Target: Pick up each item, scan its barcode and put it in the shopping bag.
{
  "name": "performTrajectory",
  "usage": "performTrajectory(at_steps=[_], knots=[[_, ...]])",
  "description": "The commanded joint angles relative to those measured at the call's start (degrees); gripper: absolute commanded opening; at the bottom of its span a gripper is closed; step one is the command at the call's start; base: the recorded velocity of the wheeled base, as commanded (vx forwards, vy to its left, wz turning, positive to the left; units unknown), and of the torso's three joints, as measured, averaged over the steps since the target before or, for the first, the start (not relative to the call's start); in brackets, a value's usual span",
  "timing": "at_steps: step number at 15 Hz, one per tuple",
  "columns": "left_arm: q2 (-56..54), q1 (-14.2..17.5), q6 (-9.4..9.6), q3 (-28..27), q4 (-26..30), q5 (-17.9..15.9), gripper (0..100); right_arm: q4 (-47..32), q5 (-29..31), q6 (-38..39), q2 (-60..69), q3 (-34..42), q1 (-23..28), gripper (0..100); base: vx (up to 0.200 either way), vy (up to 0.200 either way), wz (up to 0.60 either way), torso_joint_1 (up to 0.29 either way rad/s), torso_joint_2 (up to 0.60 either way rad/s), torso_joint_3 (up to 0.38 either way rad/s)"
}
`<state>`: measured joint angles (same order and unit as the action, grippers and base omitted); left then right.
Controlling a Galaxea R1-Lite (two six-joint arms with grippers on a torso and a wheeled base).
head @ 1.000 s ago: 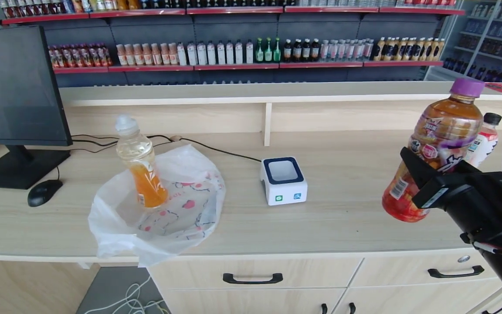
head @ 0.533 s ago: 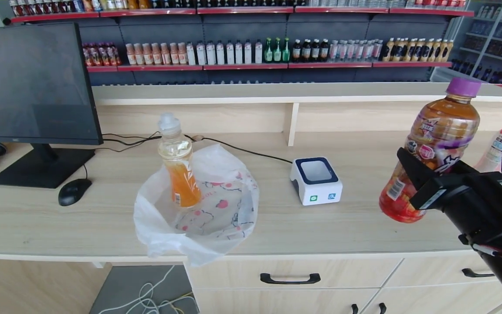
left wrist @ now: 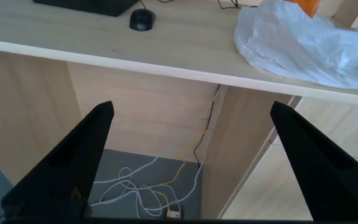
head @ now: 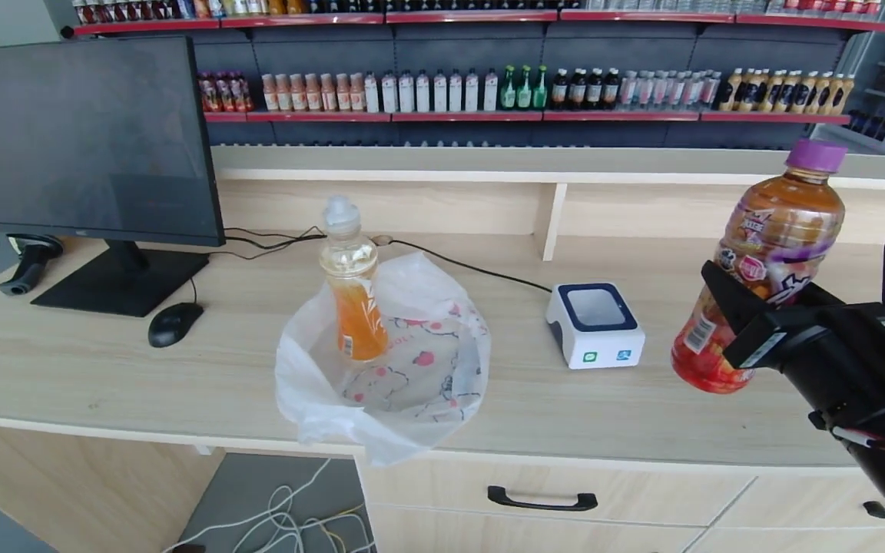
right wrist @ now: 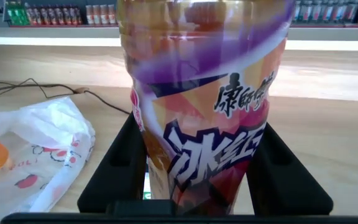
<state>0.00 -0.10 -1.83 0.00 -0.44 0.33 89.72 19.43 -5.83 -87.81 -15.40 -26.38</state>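
Big clear plastic tea bottle (head: 765, 261) w/ purple cap & bright wrap, brown-red drink inside. It's up in the air, leaning a bit, squeezed by the black right gripper (right wrist: 201, 186). Barcode shows low on its side. It's right of the small white scanner box (head: 594, 325) w/ dark blue top, which sits flat on the counter. Thin white plastic shopping bag (head: 412, 384) w/ red pics lies open, left of scanner box, at counter's front edge. Clear orange drink bottle (head: 352, 296) w/ white cap stands up in it.
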Motion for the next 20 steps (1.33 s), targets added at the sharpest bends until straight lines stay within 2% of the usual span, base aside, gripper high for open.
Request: performTrajectory(at_steps=[1, 6, 8, 11, 14, 16, 20], knots=[[0.0, 0.01, -0.02, 0.0, 0.0, 0.02, 100, 0.28, 0.08, 0.03, 0.09, -0.25, 0.01, 0, 0.0, 0.0, 0.0, 0.0, 0.0, 0.0], [0.0, 0.01, -0.02, 0.0, 0.0, 0.02, 100, 0.28, -1.15, -1.03, -2.45, -5.35, 0.63, 0, 0.0, 0.0, 0.0, 0.0, 0.0, 0.0], [0.0, 0.01, -0.02, 0.0, 0.0, 0.02, 100, 0.28, -5.63, -2.0, -4.92, -9.21, 2.74, 0, 0.0, 0.0, 0.0, 0.0, 0.0, 0.0], [0.0, 0.01, -0.11, 0.0, 0.0, 0.02, 100, 0.28, -18.47, -10.26, -7.2, -11.23, 8.36, 0, 0.0, 0.0, 0.0, 0.0, 0.0, 0.0], [0.0, 0.01, -0.11, 0.0, 0.0, 0.02, 100, 0.28, -20.4, -16.85, -7.9, -9.21, 8.27, 0, 0.0, 0.0, 0.0, 0.0, 0.0, 0.0], [0.0, 0.01, -0.02, 0.0, 0.0, 0.02, 100, 0.28, -24.79, -23.09, -9.22, -9.56, 8.27, 0, 0.0, 0.0, 0.0, 0.0, 0.0, 0.0], [0.0, 0.01, -0.02, 0.0, 0.0, 0.02, 100, 0.28, -29.98, -30.3, -11.68, -9.65, 8.36, 0, 0.0, 0.0, 0.0, 0.0, 0.0, 0.0]])
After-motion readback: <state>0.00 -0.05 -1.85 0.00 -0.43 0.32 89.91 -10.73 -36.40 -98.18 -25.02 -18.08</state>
